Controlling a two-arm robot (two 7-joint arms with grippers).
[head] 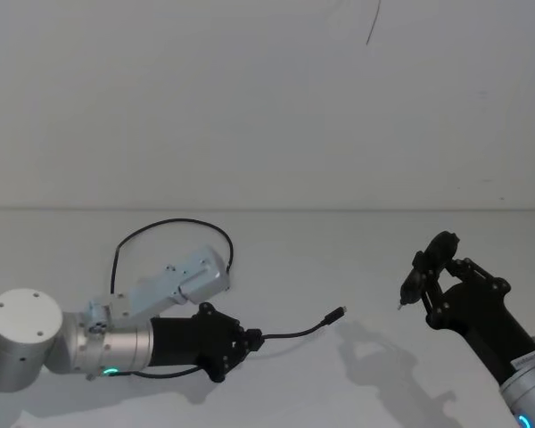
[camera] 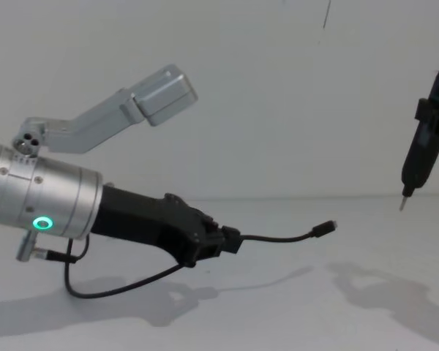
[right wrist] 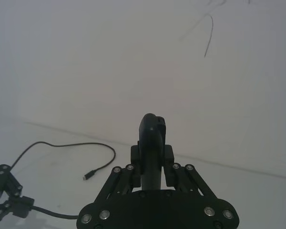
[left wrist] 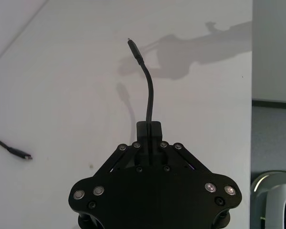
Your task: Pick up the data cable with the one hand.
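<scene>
The left gripper, the black angular claw on the silver arm with the green ring, has its jaws closed tight on the data cable a short way back from one plug. Out from the left gripper's fingertips, the short free end runs almost straight along the claw's own line, towards the robot's right. It then curves slightly upward, and the metal tip is held clear of the white table with its shadow lying below it. Behind the left gripper the rest of the cord sags under the wrist and loops round the far side of the arm, and its other plug lies flat on the table. The right gripper hangs well apart from the left gripper, raised on the robot's right, and is clamped on a dark pointed tool. The left arm already holds the cable, so I judge that what remains is a plain lift, with the long trailing loop behind the left gripper the part most likely to drag.
</scene>
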